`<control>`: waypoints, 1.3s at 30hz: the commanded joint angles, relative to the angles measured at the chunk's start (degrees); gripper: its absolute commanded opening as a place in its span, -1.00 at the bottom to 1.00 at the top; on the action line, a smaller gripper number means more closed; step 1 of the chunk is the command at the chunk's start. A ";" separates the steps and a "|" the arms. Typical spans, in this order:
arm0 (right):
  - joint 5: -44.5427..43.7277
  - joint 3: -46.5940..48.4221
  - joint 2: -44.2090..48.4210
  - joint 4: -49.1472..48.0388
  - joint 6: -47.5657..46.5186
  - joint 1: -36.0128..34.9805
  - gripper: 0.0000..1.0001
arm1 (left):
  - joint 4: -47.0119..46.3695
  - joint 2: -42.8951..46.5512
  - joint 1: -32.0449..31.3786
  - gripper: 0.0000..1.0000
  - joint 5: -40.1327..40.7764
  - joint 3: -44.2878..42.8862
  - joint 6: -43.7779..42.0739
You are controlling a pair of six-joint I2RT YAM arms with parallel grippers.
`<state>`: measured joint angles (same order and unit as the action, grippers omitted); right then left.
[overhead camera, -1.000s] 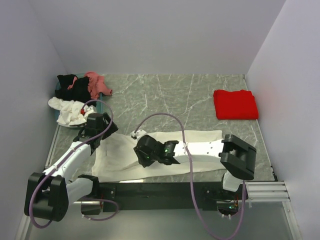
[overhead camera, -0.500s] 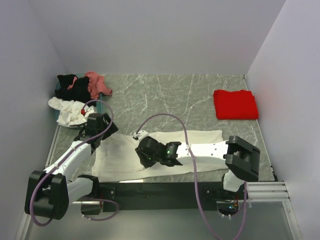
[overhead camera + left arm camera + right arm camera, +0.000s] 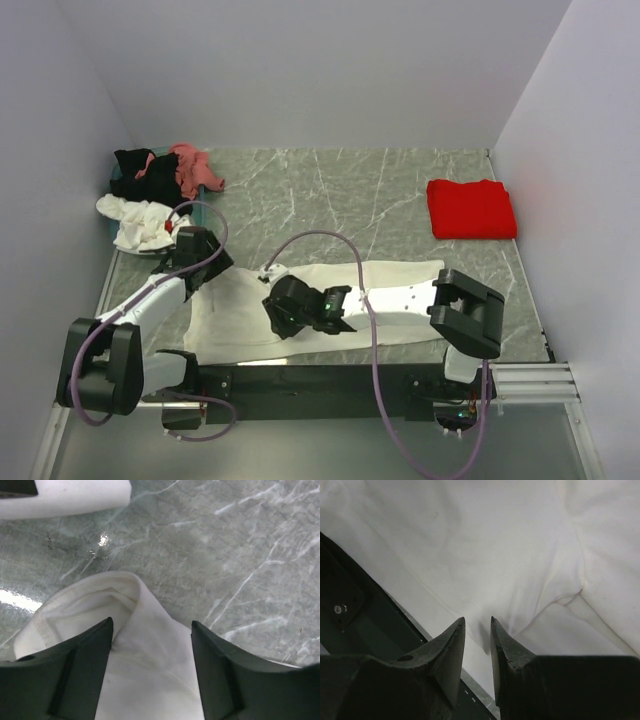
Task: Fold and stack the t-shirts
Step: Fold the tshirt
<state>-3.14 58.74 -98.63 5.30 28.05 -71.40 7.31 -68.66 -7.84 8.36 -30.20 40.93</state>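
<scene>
The cream t-shirt (image 3: 235, 310) lies spread flat near the table's front edge. My left gripper (image 3: 208, 265) sits at its upper left corner. In the left wrist view this gripper (image 3: 151, 627) is open wide, its fingers astride the shirt's rounded hem (image 3: 90, 605). My right gripper (image 3: 275, 318) hovers low over the middle of the shirt. Its jaws (image 3: 477, 625) stand narrowly apart, a small ridge of the cream cloth (image 3: 520, 545) between the tips. A red t-shirt (image 3: 471, 208) lies folded at the right. Black (image 3: 135, 170), pink (image 3: 190, 168) and white (image 3: 135, 220) t-shirts lie crumpled at the back left.
The grey marble table (image 3: 350, 200) is walled on three sides. A black rail (image 3: 300, 375) runs along its front edge, just below the cream shirt. The right arm's cable (image 3: 330, 240) loops over the shirt.
My right gripper has slid a little to the left across the cream shirt. The left arm has lowered slightly at the shirt's corner. The shirts have not moved.
</scene>
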 commanded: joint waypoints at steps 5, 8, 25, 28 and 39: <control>-2.74 -3.72 2.03 -0.57 2.79 -0.32 -0.31 | -1.87 -0.68 0.89 0.03 -1.60 -0.30 -1.20; -6.70 -2.67 3.87 3.48 3.23 0.64 -0.31 | -0.90 0.28 0.98 -0.11 -0.81 -0.21 -0.85; -13.39 -12.86 29.97 15.61 -2.56 40.43 0.10 | -0.19 2.39 1.95 -0.61 -2.20 1.54 -0.50; -11.11 -14.44 32.18 15.88 -4.84 51.68 0.22 | -0.63 1.96 2.03 -0.66 -2.56 1.54 -0.76; 1.99 -16.29 28.24 15.53 -6.26 74.38 0.22 | -1.42 1.51 2.12 -0.88 -3.61 1.89 -1.02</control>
<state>-4.51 42.61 -68.66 20.60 22.79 1.58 7.53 -67.96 -5.96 5.78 -28.84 40.10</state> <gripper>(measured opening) 0.611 0.070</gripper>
